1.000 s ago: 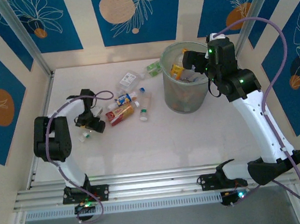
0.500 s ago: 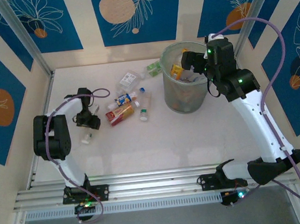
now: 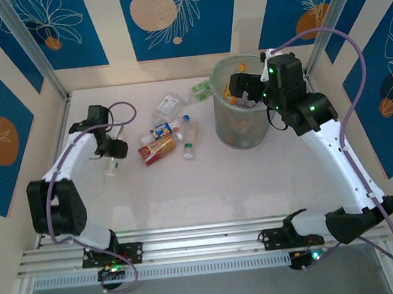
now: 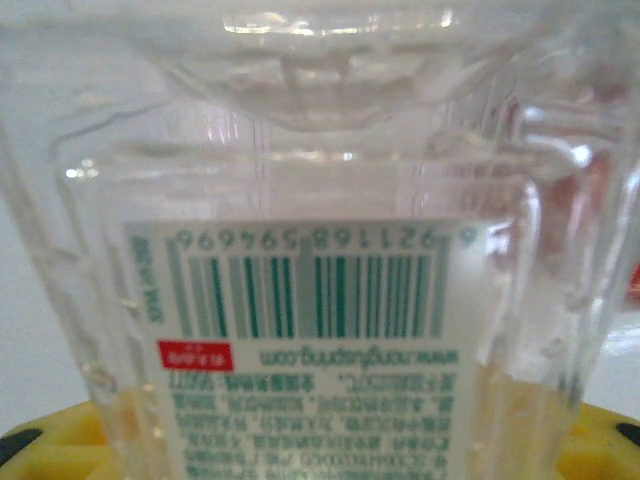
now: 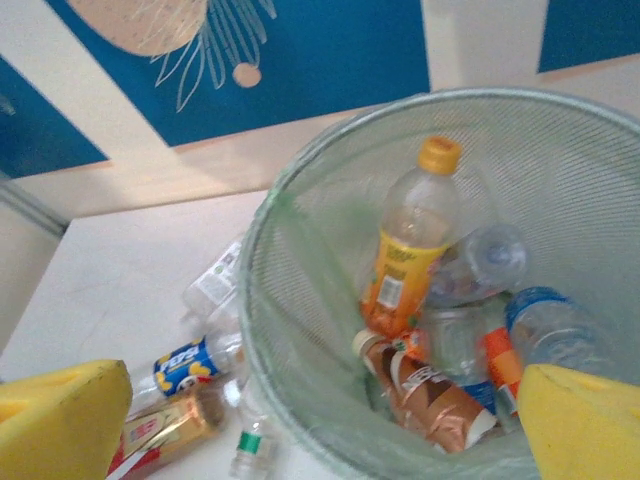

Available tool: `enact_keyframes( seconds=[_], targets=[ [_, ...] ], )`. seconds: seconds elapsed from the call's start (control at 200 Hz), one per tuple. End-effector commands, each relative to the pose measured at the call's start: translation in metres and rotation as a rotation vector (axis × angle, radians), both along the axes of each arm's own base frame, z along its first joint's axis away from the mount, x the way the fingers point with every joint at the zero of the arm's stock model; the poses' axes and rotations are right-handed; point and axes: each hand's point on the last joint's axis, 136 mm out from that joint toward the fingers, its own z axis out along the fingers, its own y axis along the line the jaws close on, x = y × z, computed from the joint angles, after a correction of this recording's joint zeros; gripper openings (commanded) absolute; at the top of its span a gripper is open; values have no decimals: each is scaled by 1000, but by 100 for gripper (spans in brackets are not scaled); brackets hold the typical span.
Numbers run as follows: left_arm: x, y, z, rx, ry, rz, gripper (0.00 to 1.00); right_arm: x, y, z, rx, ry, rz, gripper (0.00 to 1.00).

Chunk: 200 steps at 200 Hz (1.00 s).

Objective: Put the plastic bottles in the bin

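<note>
My left gripper [image 3: 111, 159] is at the table's left side, shut on a small clear bottle [image 3: 111, 169] with a white cap. Up close in the left wrist view, that bottle [image 4: 320, 250] shows a green barcode label between the yellow pads [image 4: 40, 455]. My right gripper [image 3: 236, 89] hangs open over the bin [image 3: 236, 135], its yellow pads [image 5: 60, 420] wide apart with nothing between them. Inside the bin [image 5: 300, 300] lie several bottles, among them an orange-labelled one [image 5: 405, 250] and a brown one [image 5: 430, 390].
Several bottles lie left of the bin: a blue-labelled one [image 3: 161, 130], a red and gold one [image 3: 157, 149], a clear one with a green band [image 3: 189, 148], a flattened clear one [image 3: 168, 103], and a green-labelled one [image 3: 201, 89] by the back wall.
The left arm has stretched out and its gripper has moved back and to the left, with the clear bottle. The right gripper has shifted slightly left over the bin.
</note>
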Motion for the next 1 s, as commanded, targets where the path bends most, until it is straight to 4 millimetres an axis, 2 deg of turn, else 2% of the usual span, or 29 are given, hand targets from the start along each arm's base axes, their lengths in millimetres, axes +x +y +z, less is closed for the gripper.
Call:
enact_keyframes(
  seconds=[0.0,0.08,0.24,0.455,0.74,0.995],
  targets=[
    [6,-24,49,-133,-153,-21,50,-13,19,7,95,2,94,99],
    [8,-46,78,-218,-264,-51,50,-17,28,3,126,25,135,99],
    [4,-107,127,-371,-468,-191,51,-26,46,-3,185,66,227,99],
    [-8,-180,174,-468,-658,-371,51,-36,75,-11,260,133,363,99],
    [-29,-250,197,-594,-747,-572,51,-43,118,-22,271,204,485,100],
    [-37,-275,207,-639,-750,-635,51,-47,142,-22,245,195,542,94]
  ],
)
